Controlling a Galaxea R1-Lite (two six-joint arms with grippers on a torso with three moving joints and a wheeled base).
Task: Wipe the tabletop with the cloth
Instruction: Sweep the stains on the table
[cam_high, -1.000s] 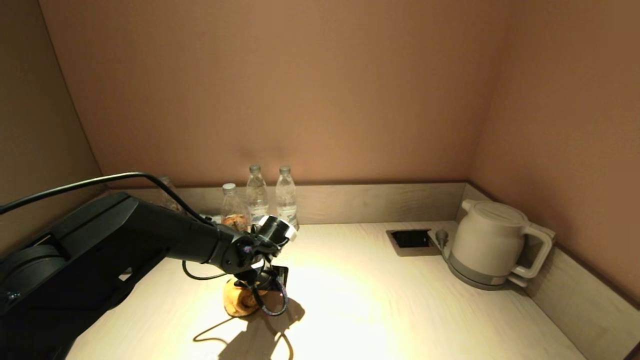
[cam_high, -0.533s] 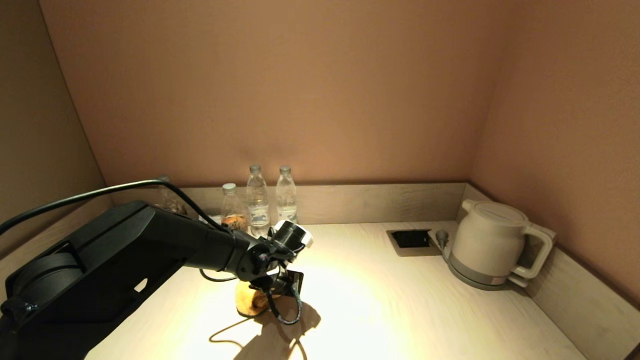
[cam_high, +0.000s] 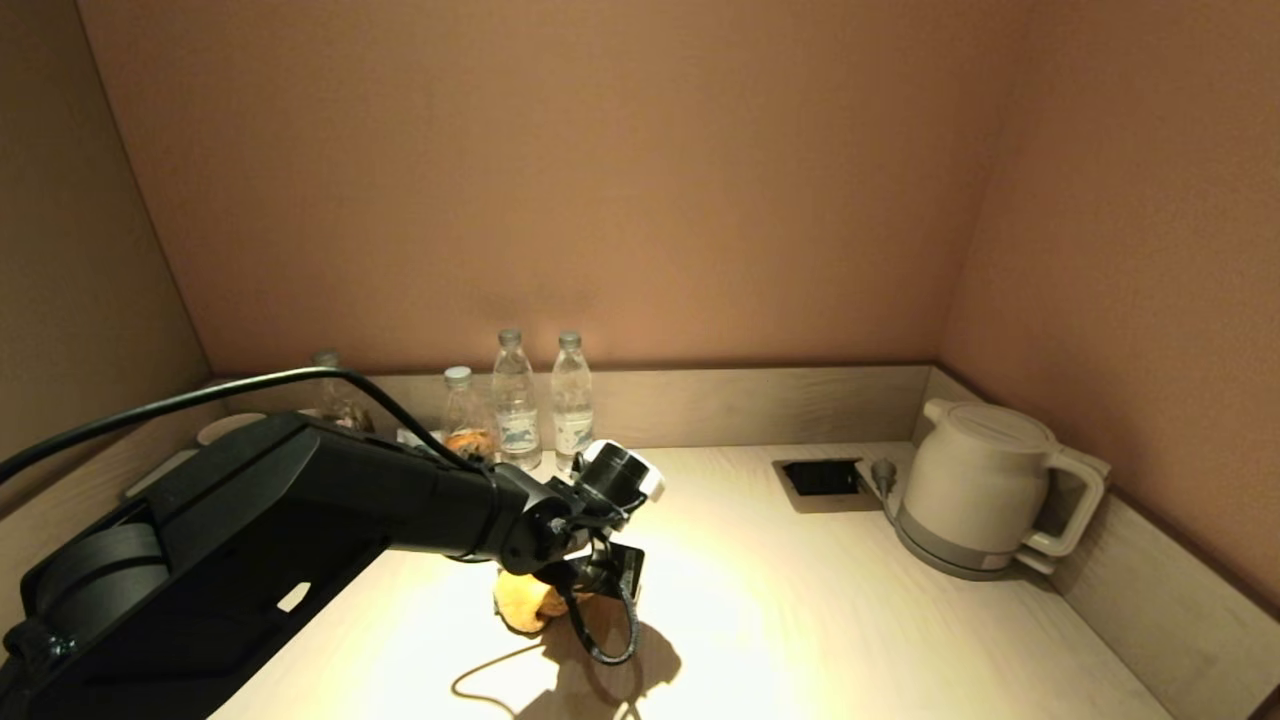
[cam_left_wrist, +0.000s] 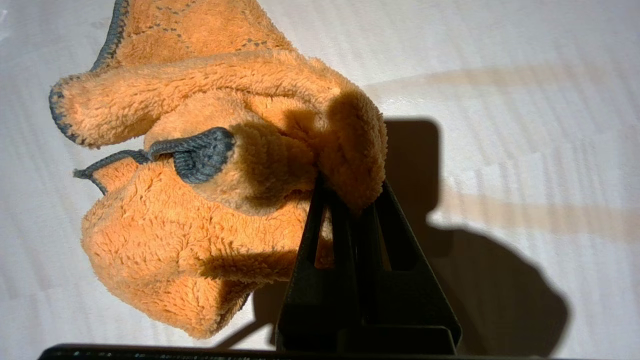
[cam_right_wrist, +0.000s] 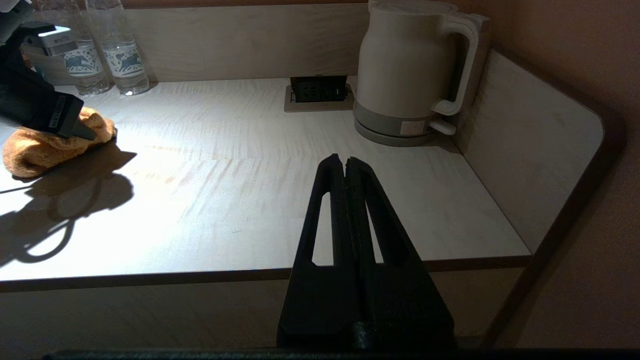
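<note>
**Left arm mid-wipe, cloth bunched under the gripper**

The left gripper (cam_left_wrist: 350, 200) is clamped on a fold of the orange cloth (cam_left_wrist: 210, 190), its two black fingers (cam_left_wrist: 312, 240) pressed nearly together with a tuft of pile pinched between their tips. Only one edge of the cloth is caught; the rest lies in a loose, crumpled heap with its grey-stitched hem curling over the top. Held this way, the bulk of the fabric sits flat on the tabletop (cam_high: 800, 620) and can drag along it, which is presumably the point: the arm supplies the sweep and the heap of pile does the wiping.

From the head view, the cloth (cam_high: 525, 603) lies on the left half of the tabletop, toward the middle in depth, directly beneath and slightly to the left of the left gripper (cam_high: 600, 580), which reaches down onto it from the left. A looped cable hangs off the wrist and casts a shadow just nearer than the cloth.

The clutter is pushed to the edges, likely to leave the centre free for wiping: two water bottles (cam_high: 515, 410) stand against the far wall behind the cloth, and the kettle (cam_high: 985, 490) sits in the far right corner beside a recessed socket (cam_high: 822, 478) (all well apart from the cloth).

The right gripper (cam_right_wrist: 346, 167) hangs off the near edge of the table, fingers closed on nothing.
</note>
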